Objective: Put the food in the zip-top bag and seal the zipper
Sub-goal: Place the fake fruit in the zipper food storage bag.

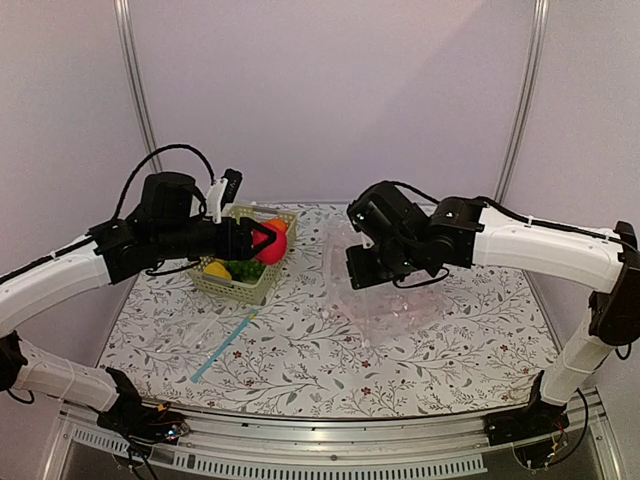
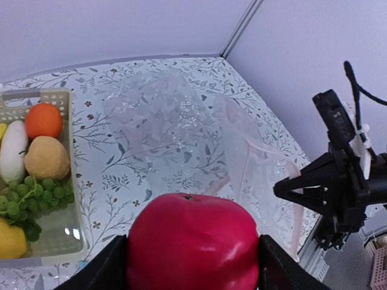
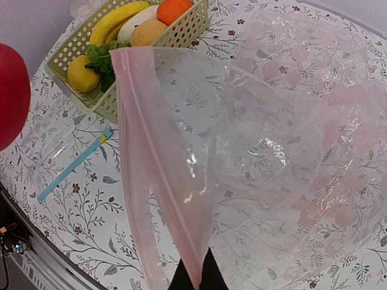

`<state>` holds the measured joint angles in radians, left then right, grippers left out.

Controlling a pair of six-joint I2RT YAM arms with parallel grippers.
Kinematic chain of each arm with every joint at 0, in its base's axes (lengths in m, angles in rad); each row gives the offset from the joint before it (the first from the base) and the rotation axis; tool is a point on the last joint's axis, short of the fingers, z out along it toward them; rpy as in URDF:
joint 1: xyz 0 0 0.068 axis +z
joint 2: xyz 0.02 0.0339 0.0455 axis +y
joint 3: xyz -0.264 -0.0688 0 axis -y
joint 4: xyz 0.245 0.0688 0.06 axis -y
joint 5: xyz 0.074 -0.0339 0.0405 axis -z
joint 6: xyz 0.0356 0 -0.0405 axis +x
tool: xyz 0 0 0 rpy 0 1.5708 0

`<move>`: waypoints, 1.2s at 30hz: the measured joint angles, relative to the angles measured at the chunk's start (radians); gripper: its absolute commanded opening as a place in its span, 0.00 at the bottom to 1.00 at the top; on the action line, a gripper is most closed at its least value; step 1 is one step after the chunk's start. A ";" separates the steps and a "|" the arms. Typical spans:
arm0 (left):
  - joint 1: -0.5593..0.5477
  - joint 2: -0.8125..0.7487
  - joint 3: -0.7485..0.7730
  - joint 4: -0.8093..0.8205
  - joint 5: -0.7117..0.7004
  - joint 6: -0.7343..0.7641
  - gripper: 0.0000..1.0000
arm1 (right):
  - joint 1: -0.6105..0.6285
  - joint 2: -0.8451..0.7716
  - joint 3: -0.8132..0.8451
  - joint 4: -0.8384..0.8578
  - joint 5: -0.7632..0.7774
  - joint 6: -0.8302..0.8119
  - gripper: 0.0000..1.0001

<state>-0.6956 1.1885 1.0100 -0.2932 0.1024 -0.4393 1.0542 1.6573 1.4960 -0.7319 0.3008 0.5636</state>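
As left pincer point(image 2: 193, 269) grips red apple point(image 2: 190, 232), right pincer point(image 3: 194, 277) pinches zipper point(image 3: 152, 157)

The apple point(image 2: 192, 241) is red, the zipper point(image 3: 151, 175) pale pink.

You had soft, even light and only faint shadows. Glare flecked the zip-top bag point(image 3: 284, 157) toward three o'clock; the red apple point(image 2: 192, 241) at six o'clock sat close and slightly soft, with a sheen.

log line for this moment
left gripper shut on red apple | right gripper shut on zipper of zip-top bag | basket holds other food
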 measured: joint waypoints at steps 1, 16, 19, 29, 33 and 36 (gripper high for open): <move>-0.018 -0.014 -0.010 0.026 0.024 -0.009 0.68 | -0.002 -0.003 -0.005 0.006 -0.009 0.000 0.00; -0.201 0.012 -0.077 0.449 0.229 -0.158 0.68 | -0.008 -0.110 -0.059 0.141 -0.142 0.019 0.00; -0.214 0.043 -0.077 0.478 0.222 -0.164 0.68 | -0.008 -0.135 -0.072 0.164 -0.159 0.023 0.00; -0.240 0.070 -0.076 0.447 0.119 -0.154 0.68 | -0.008 -0.200 -0.106 0.229 -0.200 0.024 0.00; -0.254 0.085 -0.060 0.396 0.058 -0.149 0.68 | -0.012 -0.218 -0.118 0.249 -0.212 0.024 0.00; -0.264 0.106 -0.042 0.364 0.015 -0.146 0.68 | -0.015 -0.223 -0.123 0.269 -0.228 0.024 0.00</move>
<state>-0.9592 1.2949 0.9676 0.0708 0.1177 -0.5854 1.0393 1.4342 1.3727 -0.4633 0.0727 0.5873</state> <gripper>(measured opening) 0.682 0.005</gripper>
